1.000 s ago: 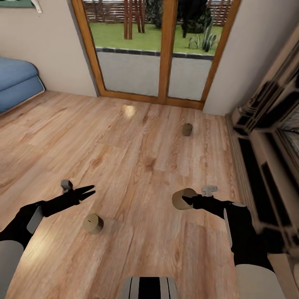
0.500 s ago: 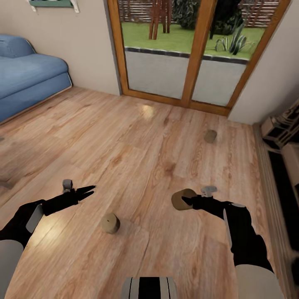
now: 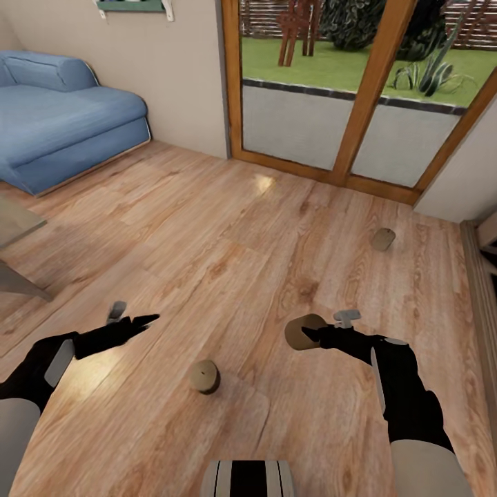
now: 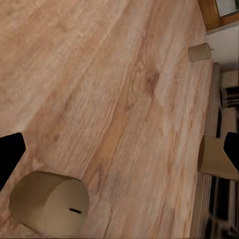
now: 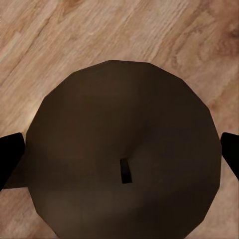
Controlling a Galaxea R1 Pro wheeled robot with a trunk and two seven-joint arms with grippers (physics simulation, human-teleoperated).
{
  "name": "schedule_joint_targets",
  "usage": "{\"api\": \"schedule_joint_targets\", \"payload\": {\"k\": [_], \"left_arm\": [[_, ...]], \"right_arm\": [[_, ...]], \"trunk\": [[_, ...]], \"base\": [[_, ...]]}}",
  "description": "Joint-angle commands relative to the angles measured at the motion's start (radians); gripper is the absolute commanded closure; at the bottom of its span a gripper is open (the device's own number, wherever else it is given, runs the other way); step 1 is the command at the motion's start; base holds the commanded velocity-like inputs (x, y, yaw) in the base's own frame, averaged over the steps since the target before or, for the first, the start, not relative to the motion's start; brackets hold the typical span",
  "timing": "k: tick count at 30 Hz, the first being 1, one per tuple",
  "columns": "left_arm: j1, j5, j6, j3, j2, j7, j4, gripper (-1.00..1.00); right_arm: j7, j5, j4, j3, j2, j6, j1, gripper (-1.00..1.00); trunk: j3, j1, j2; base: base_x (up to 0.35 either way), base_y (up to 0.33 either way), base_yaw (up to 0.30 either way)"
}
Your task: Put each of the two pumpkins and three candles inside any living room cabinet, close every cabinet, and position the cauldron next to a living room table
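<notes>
My right gripper (image 3: 308, 334) is shut on a grey-brown candle (image 3: 301, 330) held above the floor; the right wrist view shows its flat end with the wick (image 5: 124, 169) between both fingers. A second candle (image 3: 205, 376) stands upright on the wooden floor, just ahead of and below my left gripper (image 3: 146, 320), which is open and empty. A third candle (image 3: 382, 239) stands farther off towards the glass doors. The left wrist view shows the near candle (image 4: 47, 201), the far one (image 4: 200, 52) and the held one (image 4: 214, 158). Pumpkins and cauldron are out of view.
A blue sofa (image 3: 62, 117) stands at the back left against the wall. A grey table corner (image 3: 15, 224) with a slanted leg juts in at the left edge. Wood-framed glass doors (image 3: 345, 90) fill the back. A dark cabinet edge (image 3: 487, 241) shows at the right.
The whole view has swung left: sofa and table corner came in, the cabinets slid off right. The right arm holds its pose, the left wrist has turned, and the right gripper still grips the candle.
</notes>
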Motion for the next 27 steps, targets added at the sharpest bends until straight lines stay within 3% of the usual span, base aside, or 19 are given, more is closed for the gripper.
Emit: {"api": "schedule_joint_targets", "payload": {"k": [1,5,8,9,10,11,12,13,14,15,17,21,24,27], "left_arm": [[0.0,0.0,0.001,-0.001,-0.001,0.035,-0.001,-1.0],[0.0,0.001,0.004,-0.006,-0.008,0.181,-0.024,-1.0],[0.001,0.0,0.013,-0.01,-0.031,0.352,-0.067,-1.0],[0.001,-0.001,0.013,-0.012,-0.035,0.375,-0.072,-1.0],[0.001,-0.005,0.017,-0.058,-0.062,0.53,-0.088,-1.0],[0.001,-0.006,0.019,-0.085,-0.072,0.588,-0.093,-1.0],[0.0,-0.006,0.031,-0.156,-0.103,0.738,-0.106,-1.0],[0.0,-0.005,0.038,-0.188,-0.118,0.828,-0.123,-1.0],[0.0,-0.005,0.041,-0.2,-0.126,0.864,-0.13,-1.0],[0.0,-0.007,0.056,-0.22,-0.154,0.93,-0.139,-1.0],[-0.001,-0.011,0.084,-0.249,-0.19,0.998,-0.142,-1.0],[-0.001,-0.013,0.122,-0.304,-0.233,1.101,-0.144,-1.0],[-0.001,-0.014,0.129,-0.318,-0.267,1.13,-0.143,-1.0],[-0.001,-0.015,0.131,-0.321,-0.274,1.134,-0.143,-1.0]], "right_arm": [[0.0,-0.001,0.0,0.0,0.0,0.0,0.0,1.0],[0.0,-0.001,0.0,0.0,0.0,0.0,0.0,1.0],[-0.001,-0.001,0.001,0.0,0.0,0.0,0.0,1.0],[-0.001,-0.001,0.001,0.0,0.0,0.0,0.0,1.0],[-0.001,-0.001,0.001,0.0,0.0,-0.001,0.0,1.0],[-0.001,-0.001,0.001,0.0,0.0,-0.001,0.0,1.0],[-0.001,-0.002,0.002,0.0,0.0,-0.002,0.0,1.0],[-0.001,-0.002,0.006,0.0,0.0,-0.003,0.0,1.0],[-0.002,-0.002,0.008,0.0,0.0,-0.003,0.0,1.0],[-0.002,-0.002,0.01,0.001,0.0,-0.003,0.0,1.0],[-0.002,-0.002,0.011,0.001,0.0,-0.003,0.0,1.0],[-0.002,-0.002,0.011,0.0,0.0,-0.003,0.0,1.0],[-0.002,-0.002,0.013,0.0,0.001,-0.003,0.0,1.0],[-0.002,-0.002,0.014,0.0,0.001,-0.003,0.0,1.0]], "trunk": [[0.0,0.0,0.0],[0.0,0.0,0.0],[0.0,0.0,0.0],[0.0,0.0,0.0],[0.0,0.0,0.0],[0.0,0.0,0.0],[0.0,0.0,0.0],[0.0,0.0,0.0],[0.0,0.0,0.0],[0.0,0.0,0.0],[0.0,0.0,0.0],[0.003,0.0,0.0],[0.006,0.0,0.0],[0.009,0.0,0.0]], "base": [[0.001,0.0,0.016],[0.0,0.0,0.005],[0.0,0.0,0.0],[0.0,0.0,0.0],[0.0,0.0,0.0],[0.0,0.0,0.0],[0.0,0.0,0.0],[0.0,0.0,0.0],[0.0,0.0,0.0],[0.0,0.0,0.0],[0.0,0.0,-0.009],[0.0,0.0,-0.114],[0.0,0.0,-0.192],[0.0,0.0,-0.204]]}}
